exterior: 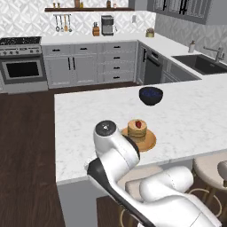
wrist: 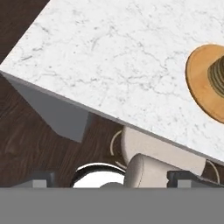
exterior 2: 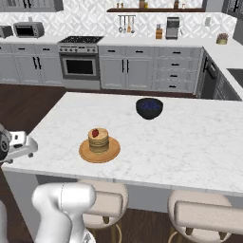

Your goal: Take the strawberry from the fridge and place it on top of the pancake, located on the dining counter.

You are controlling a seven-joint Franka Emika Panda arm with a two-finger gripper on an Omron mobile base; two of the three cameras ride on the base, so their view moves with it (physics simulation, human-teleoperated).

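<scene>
Closest to the base, under the overhang of the dining counter (exterior 2: 190,142), stand round padded stools (exterior 2: 107,201) with pale cushions and low backs; they crowd the space below the slab's near edge, and the white arm folds up in front of them. Seen from the hand, the gripper (wrist: 112,178) hangs over the counter's near corner, above a stool (wrist: 153,164) and the dark wood floor (wrist: 26,144); its two dark finger tips (wrist: 188,177) sit wide apart at the bottom of that view with nothing between them.

On the marble slab, a little in from the near edge, the pancake (exterior: 137,130) rests as a small stack on a round orange-brown plate (exterior: 148,141). The strawberry (exterior: 138,124) lies on top of the stack, red and tiny, also plain from the right side (exterior 2: 95,133). Nothing stands between the plate and the counter's edge.

Farther back on the slab, well apart from the plate, sits a dark blue bowl (exterior: 150,95).

Beyond the counter, across the wood floor, grey drawer cabinets (exterior 2: 175,69) run under white worktops, with an oven (exterior 2: 79,66) set among them, a coffee machine (exterior 2: 172,27) against the patterned wall, and a sink (exterior: 201,62) in the side run.
</scene>
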